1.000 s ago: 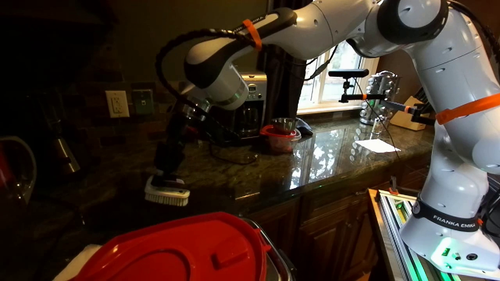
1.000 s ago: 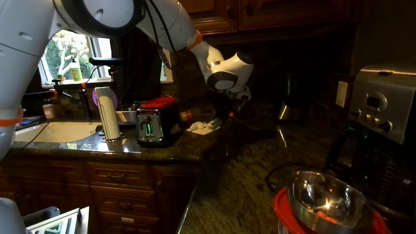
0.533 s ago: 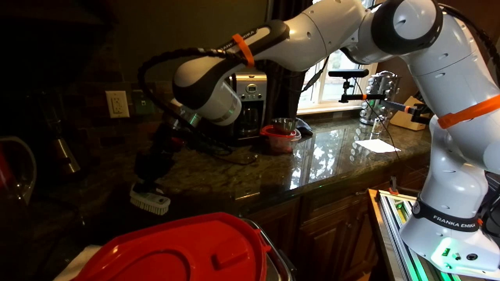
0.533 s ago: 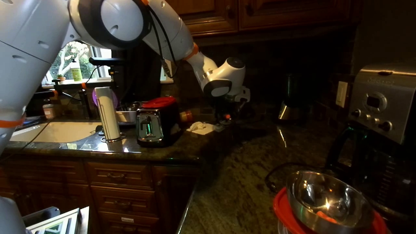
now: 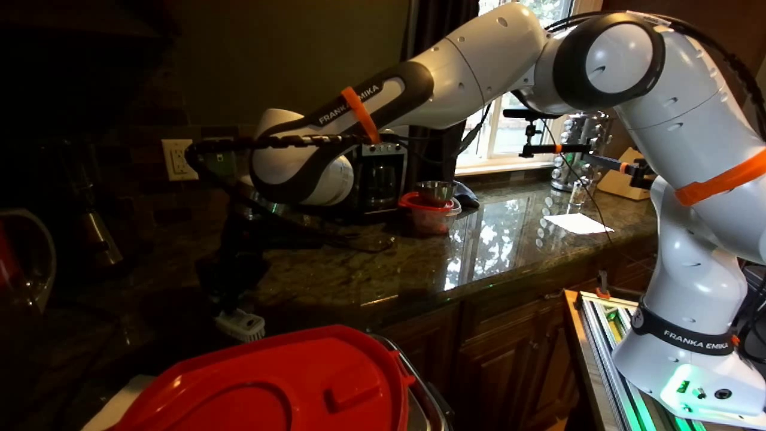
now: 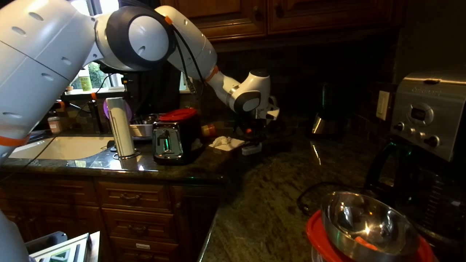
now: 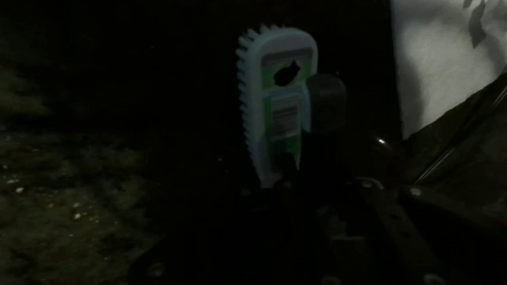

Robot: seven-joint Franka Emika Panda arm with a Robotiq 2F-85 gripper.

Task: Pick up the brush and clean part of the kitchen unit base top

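The brush is a pale whitish block with short bristles and a green label. It shows in both exterior views (image 5: pixel 241 326) (image 6: pixel 252 149) and in the wrist view (image 7: pixel 281 111), with its bristles to the left there. My dark gripper (image 5: pixel 230 308) is shut on the brush and carries it; in the wrist view (image 7: pixel 307 158) a fingertip lies against its right side, and the rest of the jaws are too dark to make out. The brush is low over the dark speckled countertop (image 6: pixel 269 203); I cannot tell whether its bristles touch it. The red lid hides part of its surroundings.
A toaster (image 6: pixel 174 142) with a red lid (image 5: pixel 269 383) on it stands close to the brush. White paper (image 6: pixel 227 143) lies beside it. A blender (image 6: pixel 322 123), a coffee maker (image 6: pixel 426 112), its cable (image 6: pixel 309 193) and a metal bowl (image 6: pixel 367 222) stand along the counter.
My gripper has moved down with the brush, closer to the countertop and the red lid. The hand has turned more upright, and the arm's elbow has sunk.
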